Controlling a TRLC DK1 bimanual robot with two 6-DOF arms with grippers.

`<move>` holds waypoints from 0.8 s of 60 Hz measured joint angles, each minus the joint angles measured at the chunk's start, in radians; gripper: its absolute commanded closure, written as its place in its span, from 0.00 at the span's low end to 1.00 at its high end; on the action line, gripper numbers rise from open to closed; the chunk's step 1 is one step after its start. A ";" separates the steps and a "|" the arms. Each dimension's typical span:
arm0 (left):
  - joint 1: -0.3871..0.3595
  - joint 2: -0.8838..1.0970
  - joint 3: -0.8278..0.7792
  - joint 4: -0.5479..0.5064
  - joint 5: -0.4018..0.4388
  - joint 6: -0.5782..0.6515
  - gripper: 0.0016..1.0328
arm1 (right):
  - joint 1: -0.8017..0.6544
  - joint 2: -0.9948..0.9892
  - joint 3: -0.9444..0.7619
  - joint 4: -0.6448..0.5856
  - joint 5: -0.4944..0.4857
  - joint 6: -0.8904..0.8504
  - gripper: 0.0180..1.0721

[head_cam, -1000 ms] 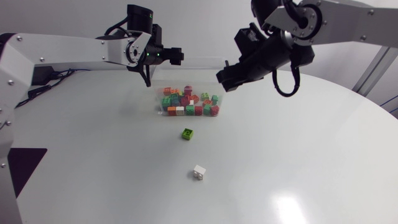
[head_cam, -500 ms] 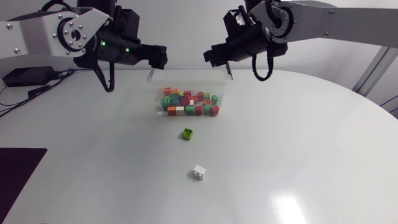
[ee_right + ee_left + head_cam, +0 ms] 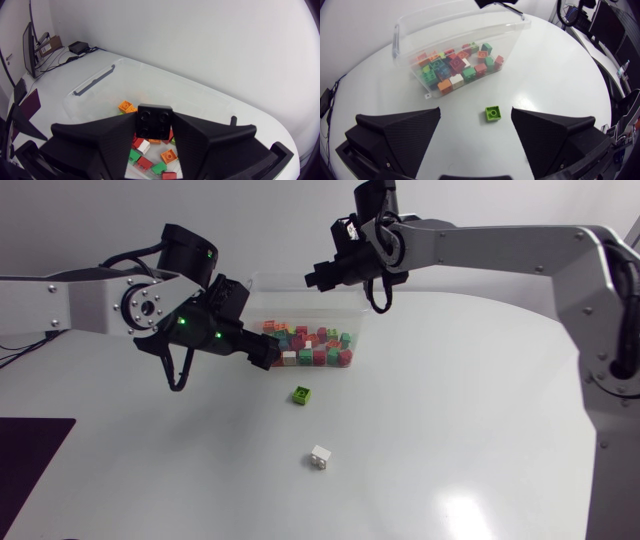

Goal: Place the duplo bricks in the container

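Item 1: left arm (image 3: pixel 70 295), entering from 9 o'clock in the head view. Its left pincer (image 3: pixel 258 354) hangs at 8 o'clock of the container, released, fingers (image 3: pixel 400 132) spread wide with nothing between them.

Item 2: container (image 3: pixel 268 280), clear plastic, open-topped, on the white surface (image 3: pixel 480 430). It holds a heap of mixed bricks (image 3: pixel 305 345) in red, green, orange and white.

Item 3: green brick (image 3: pixel 302 394), loose on the surface at 6 o'clock of the container, studs down. In the left wrist view, the green brick (image 3: pixel 493 113) lies just ahead of the gap between the open fingers, touching neither.

Item 4: white brick (image 3: pixel 321 457), loose on the surface at 5 o'clock of the green brick, well apart from the container.

Item 5: right arm (image 3: pixel 500 240), entering from 3 o'clock. Its right pincer (image 3: pixel 318 276) is at 12 o'clock of the container, over the far rim, clenched on a black brick (image 3: pixel 155 120) with studs showing.
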 measured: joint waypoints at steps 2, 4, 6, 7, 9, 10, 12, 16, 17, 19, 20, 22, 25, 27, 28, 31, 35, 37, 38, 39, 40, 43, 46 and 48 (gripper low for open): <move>-0.003 0.000 -0.007 0.000 0.004 0.000 0.05 | 0.000 0.027 0.035 -0.010 0.000 0.000 0.04; -0.010 0.000 -0.014 0.000 0.005 0.000 0.05 | -0.002 0.039 0.047 -0.019 0.000 0.000 0.04; -0.014 0.000 -0.018 0.000 0.006 0.000 0.05 | -0.002 0.041 0.047 -0.026 -0.001 0.000 0.04; -0.017 0.003 -0.020 0.001 0.006 0.000 0.05 | -0.003 0.041 0.047 -0.029 -0.001 0.000 0.04; -0.024 0.008 -0.021 0.001 0.006 0.000 0.05 | -0.005 0.039 0.042 -0.028 -0.002 0.000 0.04; -0.029 0.013 -0.021 0.001 0.006 0.000 0.05 | -0.007 0.032 0.036 -0.026 -0.006 0.000 0.04; -0.040 0.024 -0.021 0.005 0.006 0.000 0.05 | -0.011 0.011 0.010 -0.022 -0.016 -0.001 0.04; -0.059 0.050 -0.021 0.011 0.006 0.000 0.05 | -0.021 -0.055 -0.080 -0.006 -0.021 -0.020 0.04; -0.063 0.058 -0.021 0.012 0.006 0.000 0.05 | -0.024 -0.075 -0.105 -0.001 -0.021 -0.024 0.04; -0.071 0.077 -0.020 0.013 0.006 0.000 0.05 | -0.032 -0.121 -0.161 0.007 -0.029 -0.035 0.04; -0.075 0.087 -0.019 0.013 0.006 0.000 0.05 | -0.035 -0.143 -0.185 0.008 -0.036 -0.040 0.04; -0.081 0.110 -0.014 0.013 0.006 0.000 0.05 | -0.044 -0.190 -0.235 0.010 -0.053 -0.050 0.04; -0.093 0.152 -0.007 0.015 0.006 0.001 0.05 | -0.058 -0.274 -0.319 0.023 -0.079 -0.065 0.04; -0.100 0.187 0.000 0.018 0.006 0.001 0.05 | -0.070 -0.338 -0.380 0.032 -0.100 -0.079 0.04; -0.102 0.201 0.004 0.017 0.006 0.005 0.05 | -0.075 -0.364 -0.403 0.032 -0.108 -0.084 0.04; -0.108 0.238 0.018 0.017 0.006 0.012 0.05 | -0.090 -0.445 -0.474 0.035 -0.133 -0.103 0.04; -0.110 0.284 0.045 0.017 0.002 0.016 0.05 | -0.109 -0.556 -0.574 0.035 -0.159 -0.132 0.04; -0.109 0.304 0.063 0.016 -0.004 0.016 0.05 | -0.116 -0.604 -0.620 0.033 -0.174 -0.143 0.04; -0.109 0.313 0.073 0.016 -0.006 0.018 0.05 | -0.117 -0.621 -0.637 0.032 -0.179 -0.150 0.04; -0.109 0.320 0.082 0.016 -0.006 0.018 0.05 | -0.120 -0.637 -0.655 0.030 -0.181 -0.155 0.04; -0.109 0.327 0.090 0.015 -0.007 0.018 0.05 | -0.121 -0.652 -0.671 0.027 -0.185 -0.159 0.04; -0.109 0.349 0.121 0.015 -0.014 0.019 0.05 | -0.121 -0.696 -0.724 0.015 -0.196 -0.177 0.04; -0.110 0.365 0.146 0.011 -0.021 0.019 0.06 | -0.121 -0.730 -0.774 0.000 -0.203 -0.189 0.04; -0.112 0.383 0.171 0.006 -0.027 0.020 0.07 | -0.119 -0.749 -0.805 -0.008 -0.203 -0.197 0.04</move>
